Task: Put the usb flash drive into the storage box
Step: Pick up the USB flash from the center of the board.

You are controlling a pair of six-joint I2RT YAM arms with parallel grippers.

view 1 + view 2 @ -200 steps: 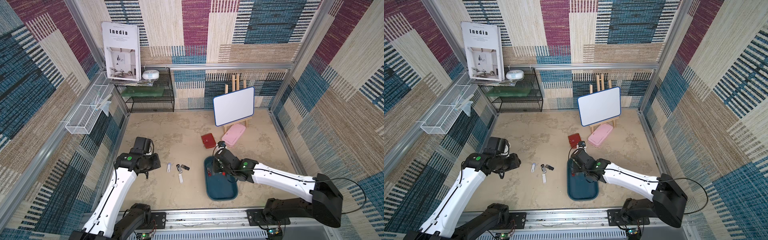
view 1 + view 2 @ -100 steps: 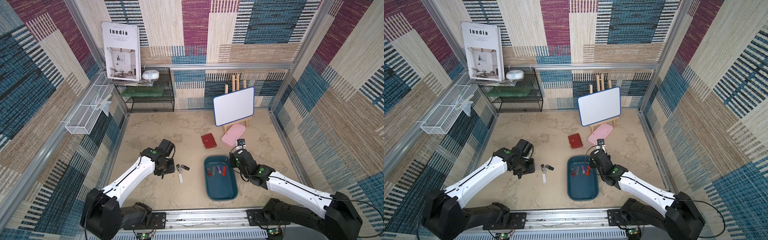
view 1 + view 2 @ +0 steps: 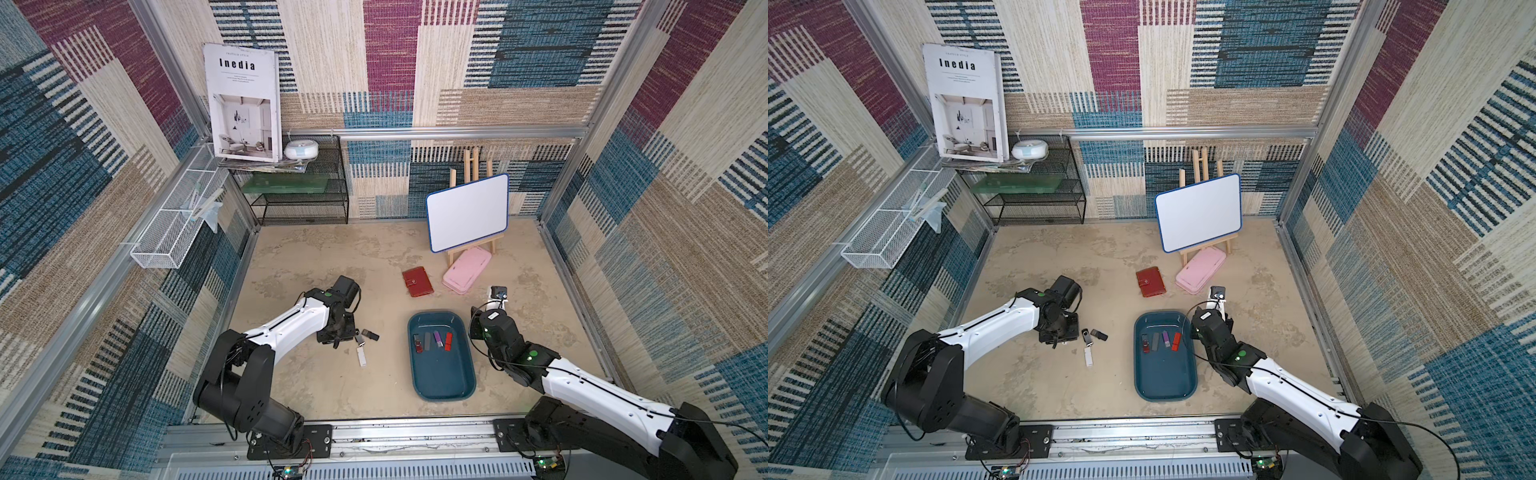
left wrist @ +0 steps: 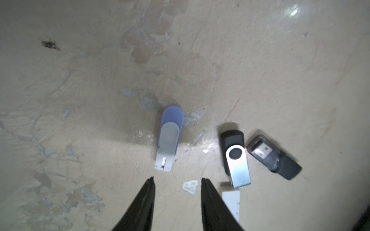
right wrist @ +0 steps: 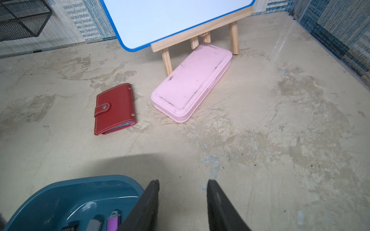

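Left gripper (image 4: pixel 177 180) gapes empty, the blue drive (image 4: pixel 170 138) just ahead. Closing askew could knock the white drive (image 4: pixel 230 198) beside its finger. Right gripper (image 5: pixel 182 182) is likewise parted and empty.

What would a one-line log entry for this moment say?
left gripper: open, near blue flash drive | right gripper: open, empty | storage box: four drives inside

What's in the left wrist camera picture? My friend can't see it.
The open, empty left gripper points at a blue-and-silver flash drive on the beige tabletop. Nearby lie a black drive with a silver clip, a black drive with a clear cap, and a white drive partly behind the gripper.
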